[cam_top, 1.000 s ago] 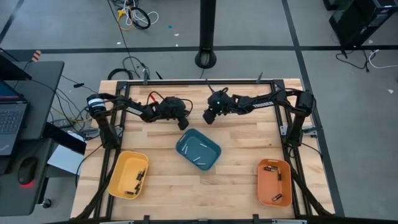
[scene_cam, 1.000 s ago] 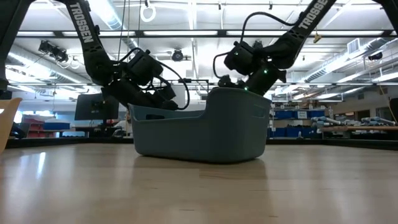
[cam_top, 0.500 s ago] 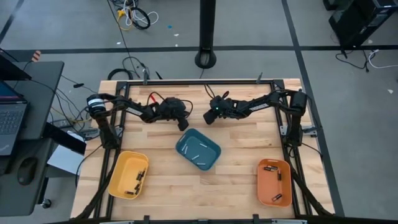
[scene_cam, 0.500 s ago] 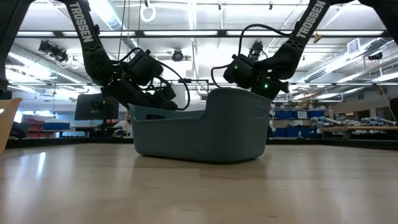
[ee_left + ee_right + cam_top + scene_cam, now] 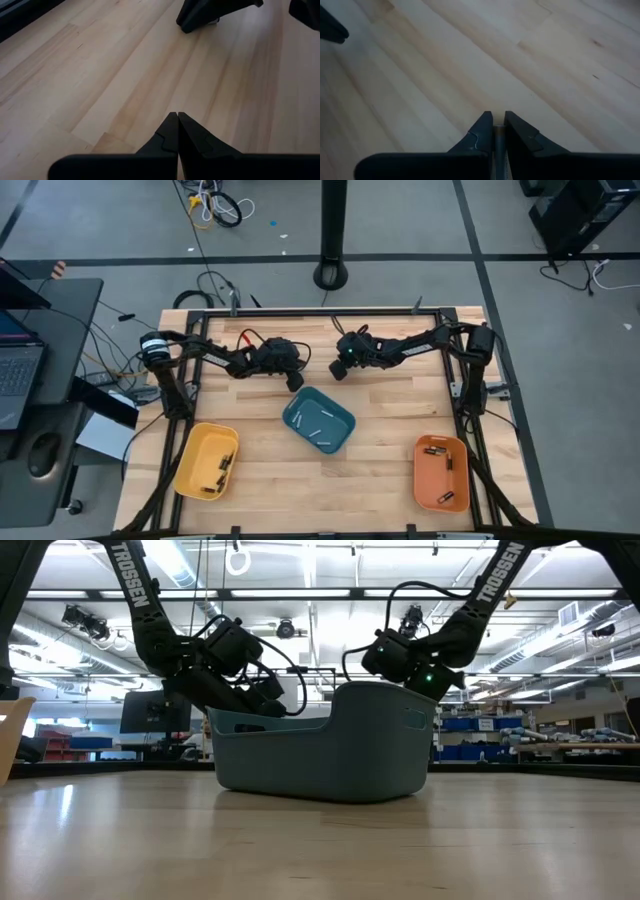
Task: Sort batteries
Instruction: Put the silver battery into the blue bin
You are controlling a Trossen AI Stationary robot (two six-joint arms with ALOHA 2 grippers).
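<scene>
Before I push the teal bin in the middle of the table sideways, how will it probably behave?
The teal bin probably slides rather than tips: its base looks wide and flat on the smooth wooden table. It looks like thin plastic, so likely light. The few loose batteries inside would probably roll.

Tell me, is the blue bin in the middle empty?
No. The blue bin still holds a few batteries, visible as pale sticks on its floor from above.
</scene>
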